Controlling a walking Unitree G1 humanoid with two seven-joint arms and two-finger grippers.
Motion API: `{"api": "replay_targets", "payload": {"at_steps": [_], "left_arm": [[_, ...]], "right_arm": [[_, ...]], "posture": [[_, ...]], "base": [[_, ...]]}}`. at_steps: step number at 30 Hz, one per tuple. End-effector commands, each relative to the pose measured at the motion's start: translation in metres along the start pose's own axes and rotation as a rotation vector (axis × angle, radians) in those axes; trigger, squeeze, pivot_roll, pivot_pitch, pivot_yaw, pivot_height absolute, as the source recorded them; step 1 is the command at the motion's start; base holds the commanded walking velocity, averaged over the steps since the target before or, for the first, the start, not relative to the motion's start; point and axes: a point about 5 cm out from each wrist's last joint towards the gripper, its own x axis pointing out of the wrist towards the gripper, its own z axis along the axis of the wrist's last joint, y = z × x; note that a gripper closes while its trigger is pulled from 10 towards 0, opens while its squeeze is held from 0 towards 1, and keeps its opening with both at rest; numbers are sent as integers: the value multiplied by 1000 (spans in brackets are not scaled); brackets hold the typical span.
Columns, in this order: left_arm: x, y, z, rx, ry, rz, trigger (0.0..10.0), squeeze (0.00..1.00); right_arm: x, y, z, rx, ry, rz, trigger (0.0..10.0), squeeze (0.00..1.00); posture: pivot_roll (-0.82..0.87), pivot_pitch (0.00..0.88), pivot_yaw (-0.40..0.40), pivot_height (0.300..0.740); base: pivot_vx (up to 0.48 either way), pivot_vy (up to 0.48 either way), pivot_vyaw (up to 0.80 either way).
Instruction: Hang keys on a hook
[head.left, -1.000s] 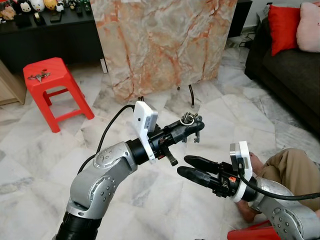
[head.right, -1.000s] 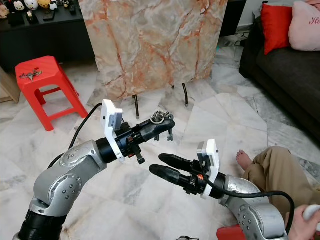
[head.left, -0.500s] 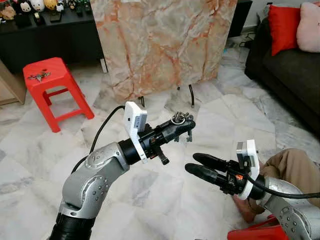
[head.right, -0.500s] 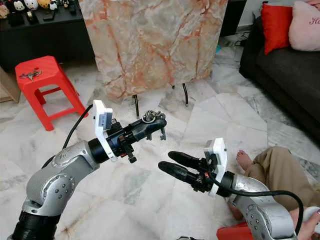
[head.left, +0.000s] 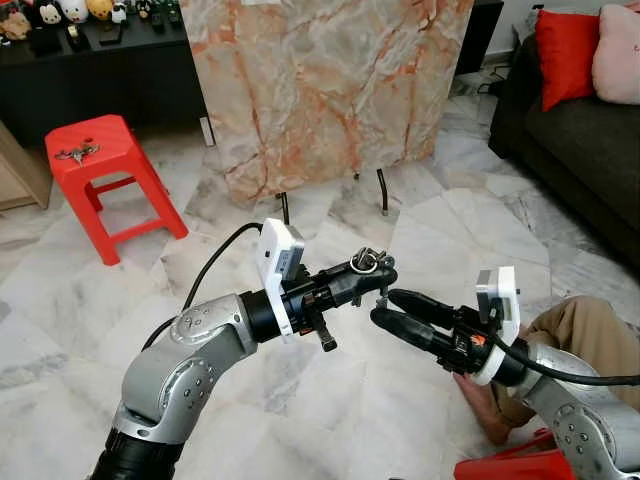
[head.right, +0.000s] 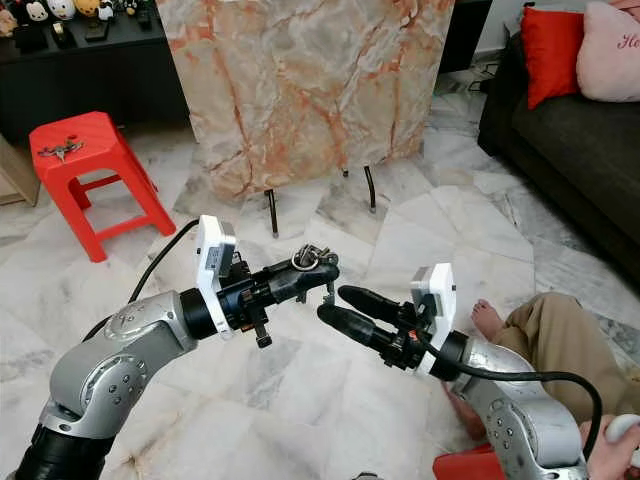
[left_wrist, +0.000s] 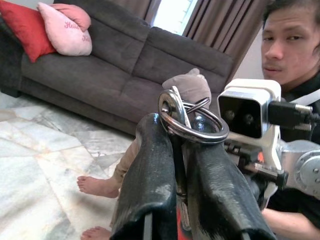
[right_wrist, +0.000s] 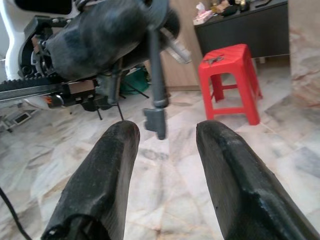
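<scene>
Since a second ago the right gripper (head.left: 385, 306) has come in toward the left gripper (head.left: 378, 275), until its tips sit just under the keys (head.left: 368, 262); the left arm has lowered a little to meet it. Both arms are held out over the marble floor (head.left: 300, 390), with nothing beneath the keys to catch them.

This looks like a hand-over from left to right. To do it well, the right fingers (right_wrist: 235, 175) should close on the hanging key blade (right_wrist: 156, 75) squarely, near its upper part, and only then should the left let go. Releasing early would drop the bunch onto the floor.

In the left wrist view, the left gripper is clamped on the keys, its two fingers (left_wrist: 150, 175) pressed close with the ring (left_wrist: 192, 122) standing up between the tips. In the right wrist view, the right gripper is spread moderately wide and empty, and the key hangs in the gap, nearer one finger and touching neither as far as I can tell.

Off the right arm sits a person (head.left: 580, 335) on the floor. Farther back stands a marble board (head.left: 325, 85) on thin legs, and off to the left a red stool (head.left: 95, 150) with another small bunch (head.left: 78, 154) on its seat. No hook can be made out from here.
</scene>
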Motion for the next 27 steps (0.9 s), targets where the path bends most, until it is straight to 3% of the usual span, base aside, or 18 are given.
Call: {"api": "replay_targets", "payload": {"at_steps": [1, 21, 22, 23, 24, 25, 26, 27], "left_arm": [[4, -4, 2, 12, 5, -26, 10000, 0], [9, -14, -2, 0, 28, -89, 10000, 0], [9, -14, -2, 0, 28, -90, 10000, 0], [9, -14, -2, 0, 28, -90, 10000, 0], [9, -14, -2, 0, 28, -90, 10000, 0], [10, -14, -3, 0, 28, -90, 10000, 0], [10, -14, -3, 1, 28, -91, 10000, 0], [10, -14, -3, 1, 28, -91, 10000, 0]], "right_arm": [[3, 2, 1, -7, 1, 15, 10000, 0], [15, 7, -5, 34, -18, 47, 9922, 0], [15, 7, -6, 34, -16, 48, 8353, 0], [15, 7, -6, 34, -16, 48, 8353, 0], [15, 7, -6, 34, -15, 49, 2353, 0], [15, 7, -6, 34, -15, 50, 2353, 0], [16, 8, -5, 37, -17, 55, 0, 0], [16, 8, -5, 37, -17, 55, 0, 0]], "posture": [[-164, 132, -25, 727], [-163, 142, -17, 727], [-164, 142, -17, 727], [-164, 142, -17, 727], [-163, 142, -17, 727], [-163, 142, -17, 727], [-163, 142, -17, 727], [-163, 142, -17, 727]], "base": [[0, 0, 0], [0, 0, 0], [0, 0, 0], [0, 0, 0], [0, 0, 0], [0, 0, 0], [0, 0, 0], [0, 0, 0]]}}
